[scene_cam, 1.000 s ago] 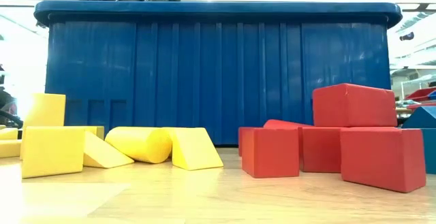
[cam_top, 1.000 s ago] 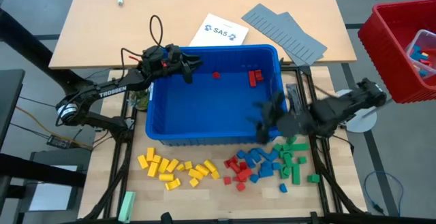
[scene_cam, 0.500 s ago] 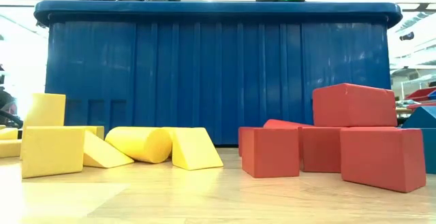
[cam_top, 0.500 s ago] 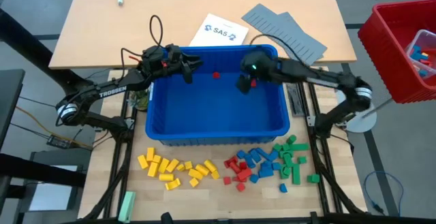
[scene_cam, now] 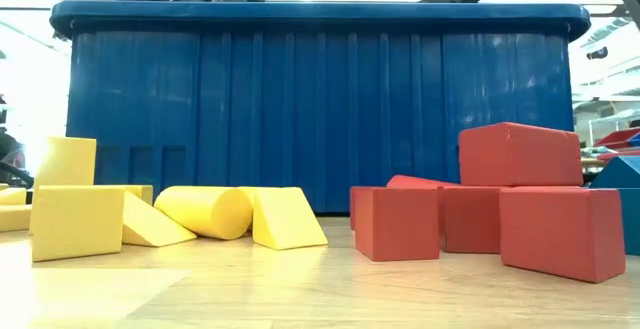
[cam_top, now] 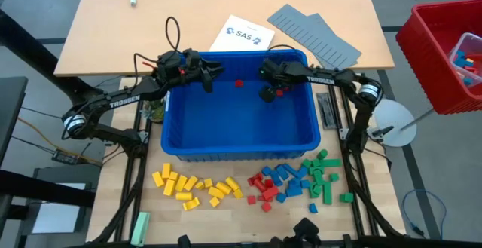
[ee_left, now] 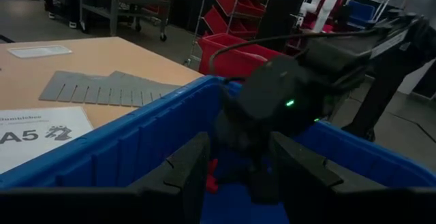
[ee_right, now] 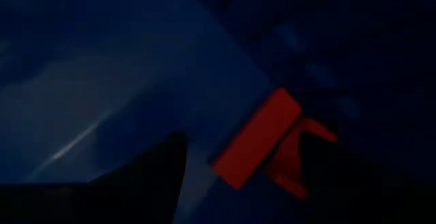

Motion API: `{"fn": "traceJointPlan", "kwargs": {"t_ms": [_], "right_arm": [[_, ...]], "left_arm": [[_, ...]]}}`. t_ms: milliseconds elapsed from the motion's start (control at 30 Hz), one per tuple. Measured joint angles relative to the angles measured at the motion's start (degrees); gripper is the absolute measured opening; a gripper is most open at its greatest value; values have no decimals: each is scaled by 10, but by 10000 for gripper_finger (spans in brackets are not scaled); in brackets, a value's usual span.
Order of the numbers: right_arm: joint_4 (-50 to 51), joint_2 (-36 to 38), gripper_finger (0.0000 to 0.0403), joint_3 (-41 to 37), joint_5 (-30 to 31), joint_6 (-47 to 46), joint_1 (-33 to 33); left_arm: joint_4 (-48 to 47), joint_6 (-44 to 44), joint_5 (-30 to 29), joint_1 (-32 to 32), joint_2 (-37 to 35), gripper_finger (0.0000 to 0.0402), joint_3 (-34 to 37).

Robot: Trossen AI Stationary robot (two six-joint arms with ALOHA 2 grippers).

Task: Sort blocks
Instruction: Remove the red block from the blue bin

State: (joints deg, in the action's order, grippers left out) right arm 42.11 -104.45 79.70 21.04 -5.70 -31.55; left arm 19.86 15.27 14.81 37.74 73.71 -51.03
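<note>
Holding red blocks (cam_top: 280, 91), blue bin (cam_top: 239, 147) stands.

From where I stand, the white sheet (cam_top: 240, 34) at the blue bin's (cam_top: 239, 147) twelve o'clock reads "SA5", possibly flanked by small blue logos. White letters spelling "TROSSEN" run along the left arm (cam_top: 124, 99), at the bin's nine o'clock.

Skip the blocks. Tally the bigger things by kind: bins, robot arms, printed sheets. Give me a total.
Bins: 2, the blue bin and the red bin
Robot arms: 2, the left arm and the right arm
Sheets: 1, the printed sheet
Total: 5
</note>
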Motion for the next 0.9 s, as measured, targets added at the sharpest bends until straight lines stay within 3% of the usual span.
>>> {"fn": "traceJointPlan", "kwargs": {"t_ms": [233,667,900], "right_arm": [[1,-43,249,0,-49,-22,-38],[3,-118,228,2,-58,-6,-50],[-7,-102,228,0,-120,-6,-39]], "left_arm": [[0,0,0,0,0,163,0],[0,0,0,0,0,163,0],[0,0,0,0,0,163,0]]}}
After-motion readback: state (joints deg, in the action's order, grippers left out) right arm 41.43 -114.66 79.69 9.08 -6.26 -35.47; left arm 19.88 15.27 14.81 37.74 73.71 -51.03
